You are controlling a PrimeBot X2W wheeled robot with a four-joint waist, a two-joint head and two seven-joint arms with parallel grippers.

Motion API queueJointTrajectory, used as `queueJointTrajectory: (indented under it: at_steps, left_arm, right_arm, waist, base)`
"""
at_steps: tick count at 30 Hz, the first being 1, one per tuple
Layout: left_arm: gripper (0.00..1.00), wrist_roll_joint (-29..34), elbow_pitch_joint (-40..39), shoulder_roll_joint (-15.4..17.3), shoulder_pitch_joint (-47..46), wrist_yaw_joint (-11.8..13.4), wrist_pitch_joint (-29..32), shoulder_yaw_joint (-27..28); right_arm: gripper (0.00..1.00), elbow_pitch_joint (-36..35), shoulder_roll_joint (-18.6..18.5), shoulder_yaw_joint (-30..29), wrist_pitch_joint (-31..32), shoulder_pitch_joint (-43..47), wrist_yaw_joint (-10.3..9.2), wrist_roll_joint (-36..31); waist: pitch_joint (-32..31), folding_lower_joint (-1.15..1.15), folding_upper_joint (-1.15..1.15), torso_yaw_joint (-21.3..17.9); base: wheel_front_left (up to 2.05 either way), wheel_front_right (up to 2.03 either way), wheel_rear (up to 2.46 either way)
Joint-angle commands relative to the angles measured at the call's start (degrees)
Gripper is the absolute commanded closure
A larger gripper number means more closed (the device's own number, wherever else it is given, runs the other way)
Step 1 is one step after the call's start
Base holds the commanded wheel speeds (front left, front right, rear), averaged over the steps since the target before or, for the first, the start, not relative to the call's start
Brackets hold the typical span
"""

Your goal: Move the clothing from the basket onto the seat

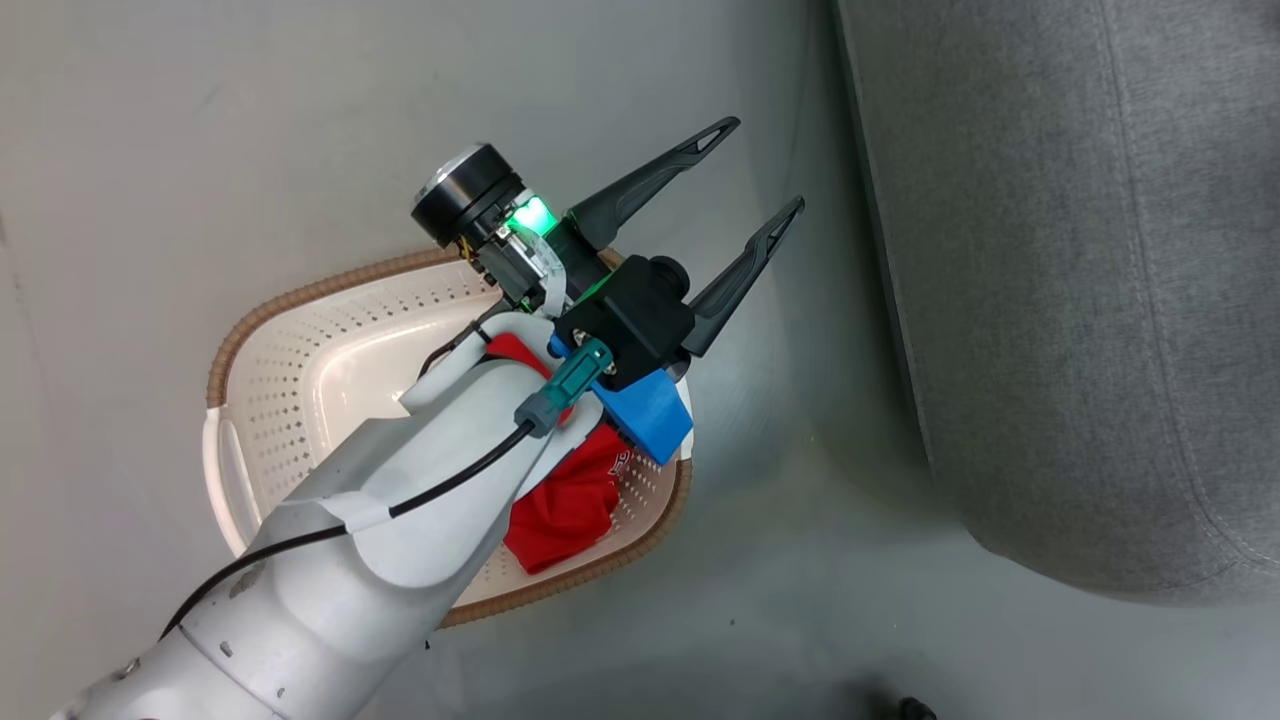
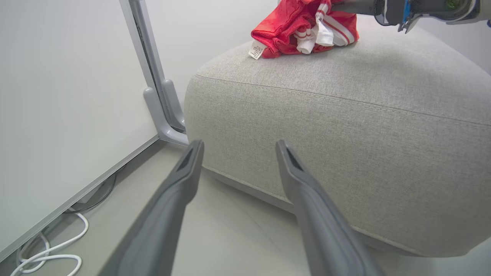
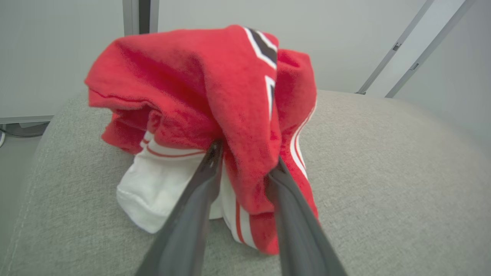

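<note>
Your task is about half done, judging by where the fabric lies. One red garment sits on top of the seat, near a rounded corner. A second red garment is in the basket on the floor beside the seat and has yet to be moved.

Your right end effector is narrow, its two fingers pinching a fold of the red garment where it rests on the cushion. Releasing it looks like the step in hand. Your left end effector is wide and holds nothing. It hangs above the basket's far rim, fingers pointing towards the seat.

From the left wrist, the red garment is a crumpled bundle, wider than it is tall. Its long axis runs across the seat top, the small white tag at the left end and the white stripes to the right. The second red garment is also bunched, against the basket wall nearest the seat. Your left forearm covers part of it, so its long axis cannot be told.
</note>
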Motion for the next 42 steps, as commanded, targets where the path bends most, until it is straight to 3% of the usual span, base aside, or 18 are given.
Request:
queueJointTrajectory:
  at_steps: [1, 12, 22, 32, 42]
  left_arm:
    - [0.0, -0.45, 0.23, 0.01, 0.52, 0.33, -0.27, 0.23]
    - [0.0, -3.53, 0.59, -0.32, 5.85, 2.91, -1.12, 3.43]
    - [0.0, -5.9, -3.6, 0.7, 15.22, 6.19, -1.16, 11.86]
    - [0.0, -6.6, -6.92, 1.37, 25.87, 8.39, -1.16, 23.91]
    - [0.0, -5.07, -7.72, 0.21, 35.34, 7.45, -1.14, 32.59]
  right_arm:
    - [0.0, -1.15, 0.49, 0.07, -0.2, 1.56, 0.01, -0.41]
    - [0.0, -16.9, 4.92, 0.28, -0.2, 17.98, 0.01, -1.45]
    - [0.0, -30.55, 9.41, 8.14, -0.2, 27.2, 0.01, 1.96]
    - [0.0, -34.93, 12.7, 16.01, -0.2, 33.63, 0.01, 3.34]
    - [0.0, -36.0, 15.5, 19.28, -0.2, 40.13, 0.01, 3.85]
  waist:
    - [-1.33, 0.0, 0.0, -0.01]
    - [-11.63, 0.0, 0.0, 1.07]
    - [-20.81, 0.0, 0.0, 5.16]
    - [-29.2, 0.0, 0.0, 10.24]
    - [-35.51, 0.0, 0.0, 14.07]
  base:
    - [0.0, 0.0, 0.0]
    - [0.0, 0.0, 0.0]
    - [0.0, 0.0, 0.0]
    - [0.0, 0.0, 0.0]
    - [0.0, 0.0, 0.0]
